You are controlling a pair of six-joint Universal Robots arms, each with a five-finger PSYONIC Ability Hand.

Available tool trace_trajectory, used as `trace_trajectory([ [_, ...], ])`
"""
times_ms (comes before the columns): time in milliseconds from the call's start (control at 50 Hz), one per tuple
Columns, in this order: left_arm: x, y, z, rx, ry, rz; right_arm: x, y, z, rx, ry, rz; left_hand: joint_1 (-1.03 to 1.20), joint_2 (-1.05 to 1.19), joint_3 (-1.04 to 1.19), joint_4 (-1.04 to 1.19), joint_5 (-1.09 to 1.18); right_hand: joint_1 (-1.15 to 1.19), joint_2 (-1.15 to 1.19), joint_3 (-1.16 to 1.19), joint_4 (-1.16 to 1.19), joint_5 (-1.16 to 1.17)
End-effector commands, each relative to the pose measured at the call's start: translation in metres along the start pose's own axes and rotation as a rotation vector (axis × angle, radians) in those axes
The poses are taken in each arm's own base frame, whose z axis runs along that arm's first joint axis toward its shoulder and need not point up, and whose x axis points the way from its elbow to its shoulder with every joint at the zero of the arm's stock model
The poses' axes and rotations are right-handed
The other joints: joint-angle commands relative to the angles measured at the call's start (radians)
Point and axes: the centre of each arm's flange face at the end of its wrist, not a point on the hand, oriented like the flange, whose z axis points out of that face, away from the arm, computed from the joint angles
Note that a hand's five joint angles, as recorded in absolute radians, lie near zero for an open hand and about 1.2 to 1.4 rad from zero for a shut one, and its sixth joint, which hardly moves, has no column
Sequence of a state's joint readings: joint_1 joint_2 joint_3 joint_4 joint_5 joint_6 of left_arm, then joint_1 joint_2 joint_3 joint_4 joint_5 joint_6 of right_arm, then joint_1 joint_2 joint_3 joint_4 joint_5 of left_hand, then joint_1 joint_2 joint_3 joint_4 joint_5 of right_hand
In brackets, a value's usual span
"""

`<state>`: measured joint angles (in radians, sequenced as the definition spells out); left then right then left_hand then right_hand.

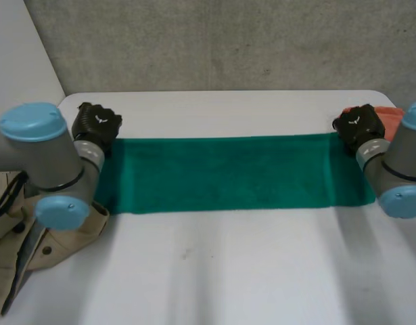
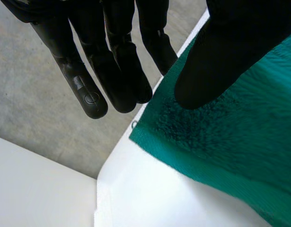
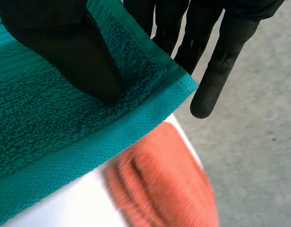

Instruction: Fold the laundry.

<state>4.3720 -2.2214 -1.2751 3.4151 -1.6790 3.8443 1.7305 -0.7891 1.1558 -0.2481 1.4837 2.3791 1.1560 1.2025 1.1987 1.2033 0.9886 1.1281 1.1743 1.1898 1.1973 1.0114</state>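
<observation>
On white table (image 1: 228,271): pinching far corner, the surest hold, of likely soft, limp towel (image 1: 221,172) in right hand (image 3: 65,56); cannot tell left hand's (image 2: 221,52) hold.

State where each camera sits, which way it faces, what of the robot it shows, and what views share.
Head: between and behind the arms, looking down at the table; arms, left hand, right hand.
Left wrist: on that wrist, facing along the palm at a towel corner; its own hand.
Right wrist: likewise, at the opposite corner and an orange cloth; its own hand.
Shared: the towel, in all three.
</observation>
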Motion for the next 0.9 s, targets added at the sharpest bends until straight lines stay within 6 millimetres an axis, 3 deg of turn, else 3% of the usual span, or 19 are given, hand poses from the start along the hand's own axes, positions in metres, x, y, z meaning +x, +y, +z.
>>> trace_trajectory([
  [20,0.017,0.006,0.025,0.005,-0.003,0.025,-0.019,0.002,0.024,0.049,0.026,-0.013,0.24,0.194,0.198,0.193,0.233,0.268,0.222,0.207,0.199,0.21],
  [40,0.019,0.006,0.026,0.007,-0.004,0.025,-0.02,0.001,0.027,0.058,0.037,-0.014,0.226,0.18,0.183,0.179,0.219,0.268,0.222,0.207,0.199,0.21],
  [60,0.021,0.005,0.029,0.011,-0.008,0.026,-0.023,0.003,0.033,0.059,0.054,-0.016,-0.338,-0.384,-0.381,-0.385,-0.345,-0.221,-0.267,-0.282,-0.29,-0.278],
  [80,0.022,0.005,0.029,0.01,-0.01,0.031,-0.025,0.004,0.035,0.058,0.057,-0.018,-0.678,-0.724,-0.721,-0.725,-0.685,-0.879,-0.926,-0.941,-0.949,-0.937],
  [100,0.023,0.004,0.029,0.009,-0.011,0.027,-0.029,0.004,0.035,0.054,0.057,-0.02,-0.981,-1.028,-1.024,-1.029,-0.989,-0.954,-1.0,-1.015,-1.023,-1.011],
  [160,0.022,-0.001,0.025,0.003,-0.032,0.02,-0.03,0.0,0.033,0.048,0.059,-0.014,-0.981,-1.028,-1.024,-1.029,-0.989,-0.954,-1.0,-1.015,-1.023,-1.011],
  [260,0.01,-0.013,0.011,0.002,-0.06,-0.018,-0.004,-0.015,0.017,0.044,0.073,0.058,-0.981,-1.028,-1.024,-1.029,-0.989,-0.954,-1.0,-1.015,-1.023,-1.011],
  [380,0.0,-0.027,-0.019,0.043,-0.035,-0.084,0.026,-0.03,-0.025,0.018,-0.027,0.209,-0.981,-1.028,-1.024,-1.029,-0.989,-0.954,-1.0,-1.015,-1.023,-1.011],
  [480,0.003,-0.03,-0.047,0.062,0.039,-0.115,0.039,-0.021,-0.058,-0.069,-0.151,0.265,-0.981,-1.028,-1.024,-1.029,-0.989,-0.93,-0.977,-0.992,-1.0,-0.988],
  [560,0.008,-0.028,-0.067,0.076,0.118,-0.152,0.04,-0.003,-0.075,-0.164,-0.241,0.331,-0.981,-1.028,-1.024,-1.029,-0.989,-0.827,-0.874,-0.889,-0.897,-0.885],
  [640,0.01,-0.026,-0.079,0.083,0.167,-0.211,0.035,0.015,-0.078,-0.188,-0.283,0.365,-0.981,-1.028,-1.024,-1.029,-0.989,-0.763,-0.809,-0.824,-0.832,-0.821],
  [740,0.009,-0.022,-0.086,0.083,0.173,-0.282,0.024,0.037,-0.068,-0.158,-0.258,0.355,-0.981,-1.028,-1.024,-1.029,-0.989,-0.645,-0.691,-0.707,-0.715,-0.703],
  [900,0.012,-0.019,-0.091,0.088,0.171,-0.302,0.01,0.057,-0.056,-0.146,-0.212,0.333,-0.981,-1.028,-1.024,-1.029,-0.989,-0.601,-0.648,-0.663,-0.671,-0.659],
])
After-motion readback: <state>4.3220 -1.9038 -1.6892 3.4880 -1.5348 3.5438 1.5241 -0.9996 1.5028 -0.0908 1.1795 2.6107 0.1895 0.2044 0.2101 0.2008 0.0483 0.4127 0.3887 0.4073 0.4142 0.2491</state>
